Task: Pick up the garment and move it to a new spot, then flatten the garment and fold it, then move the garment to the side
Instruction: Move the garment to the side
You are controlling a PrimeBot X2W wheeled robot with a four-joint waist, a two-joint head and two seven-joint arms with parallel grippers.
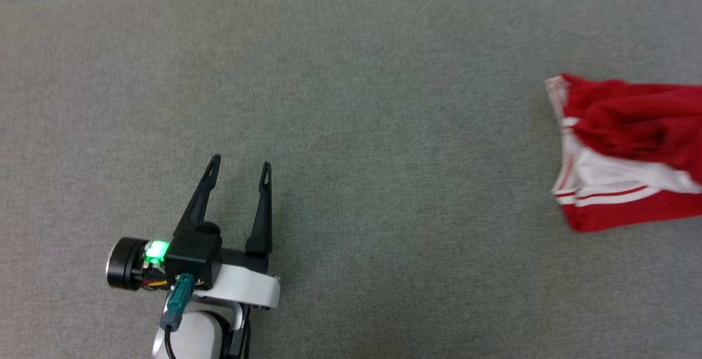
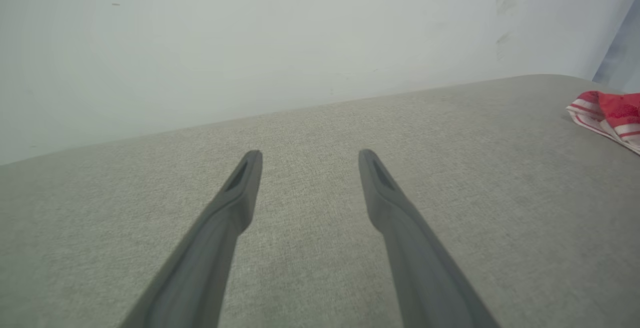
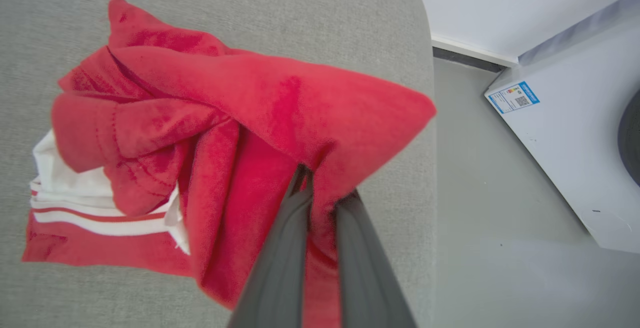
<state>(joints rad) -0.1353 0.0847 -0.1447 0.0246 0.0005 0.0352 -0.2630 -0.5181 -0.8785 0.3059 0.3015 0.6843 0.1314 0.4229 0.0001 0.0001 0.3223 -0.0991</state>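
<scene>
Garment (image 3: 280, 97) sits pinched in right pincer (image 3: 322, 188); left pincer (image 1: 241, 161) gapes wide.

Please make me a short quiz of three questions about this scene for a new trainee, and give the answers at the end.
1. True or false: the left end effector is open and apart from the garment.
2. What does the right end effector grip? A) nothing B) red cloth of the garment C) a white sleeve
3. Fill in: the garment lies partly on a ___ fabric surface.

Key: 1 true; 2 B; 3 grey.
</scene>
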